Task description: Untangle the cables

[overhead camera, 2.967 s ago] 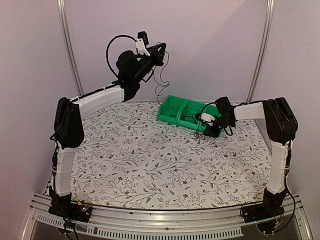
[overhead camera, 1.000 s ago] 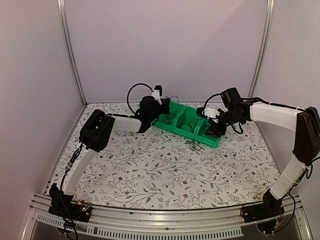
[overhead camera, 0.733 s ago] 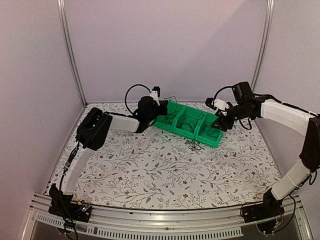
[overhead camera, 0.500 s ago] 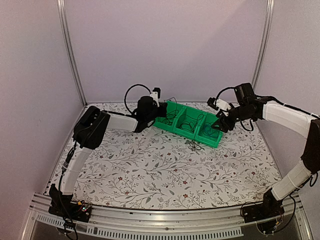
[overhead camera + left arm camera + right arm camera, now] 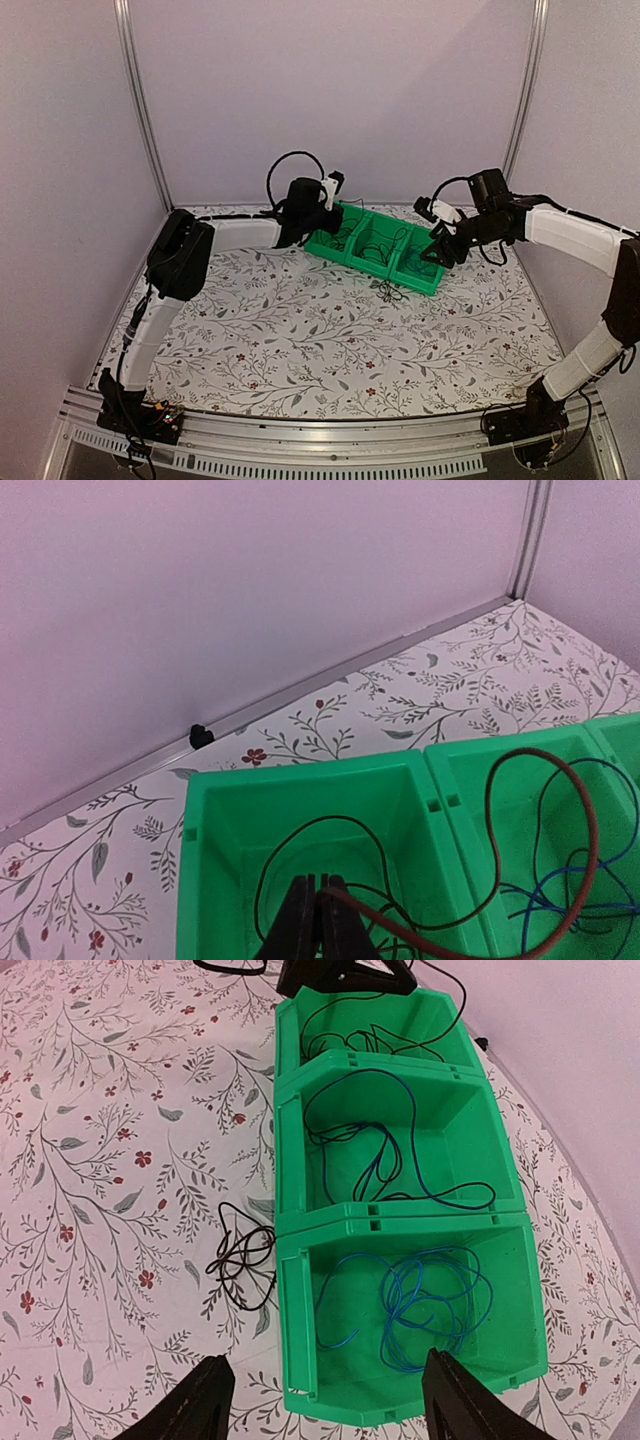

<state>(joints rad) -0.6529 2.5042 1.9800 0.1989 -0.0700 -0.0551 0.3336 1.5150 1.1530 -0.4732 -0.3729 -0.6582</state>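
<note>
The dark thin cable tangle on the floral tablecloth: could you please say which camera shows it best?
The right wrist view: the dark cable tangle lies unobstructed, loops distinct, beside the green plastic three-compartment bin. The top external view shows only a tiny scribble. The left wrist view misses it.

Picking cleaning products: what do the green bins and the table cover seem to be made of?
Green bins: likely moulded plastic, slightly glossy, with crisp rims and slotted tabs. Table cover: probably printed cloth or vinyl, matte, floral pattern lying flat; which one is unclear.
</note>
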